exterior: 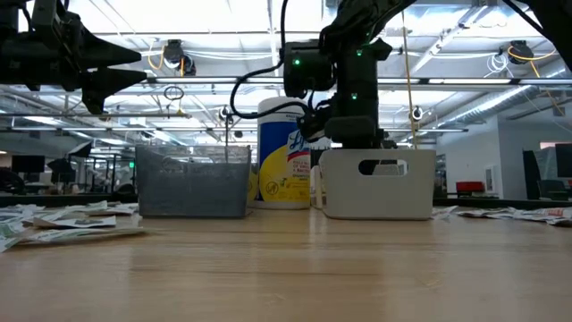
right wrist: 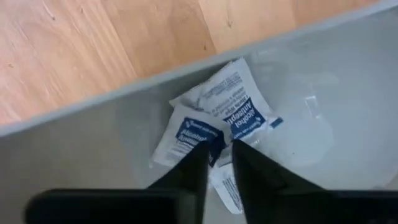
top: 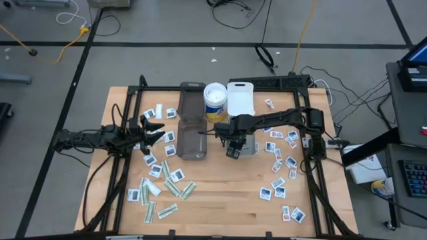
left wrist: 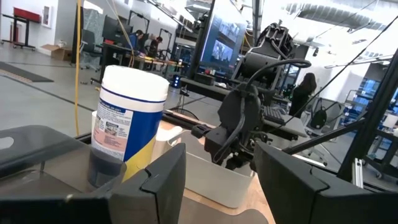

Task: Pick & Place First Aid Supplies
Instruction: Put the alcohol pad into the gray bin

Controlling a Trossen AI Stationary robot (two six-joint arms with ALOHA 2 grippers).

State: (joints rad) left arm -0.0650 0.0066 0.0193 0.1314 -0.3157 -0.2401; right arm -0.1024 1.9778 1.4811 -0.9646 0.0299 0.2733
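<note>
My right tool [top: 234, 148] hangs over the white bin [top: 248, 148], just right of the surface's centre. In the right wrist view the tips [right wrist: 198, 163] sit slightly apart, low inside that bin, directly over white square packets with blue print [right wrist: 214, 121] that lie overlapped on the bin floor near its wall. Nothing is clamped between the tips. Whether they touch the top packet, I cannot tell.

My left tool [top: 152, 129] is at about 9 o'clock from the centre, raised above the surface, fingers [left wrist: 160, 182] well apart and empty, aimed toward the bins.

Smoky bin [top: 192, 139]: just left of the white bin, at 9 o'clock from my right tool. Its open lid [top: 191, 101], of the same dark kind, sits at 12 o'clock from it. Wipes canister [top: 215, 101], white with yellow and blue label, stands upright at 11 o'clock from the white bin; a white lid or tray [top: 240, 99] lies just right of the canister.

Remaining supplies on the wooden surface [top: 220, 200]:
- Left group [top: 160, 177], 7 to 9 o'clock from centre: white squares mixed with narrow pale green strips.
- Right group [top: 280, 163], 3 to 5 o'clock from centre: white packets with blue or red print, scattered, some touching.

Low view: the canister stands between the two bins.
</note>
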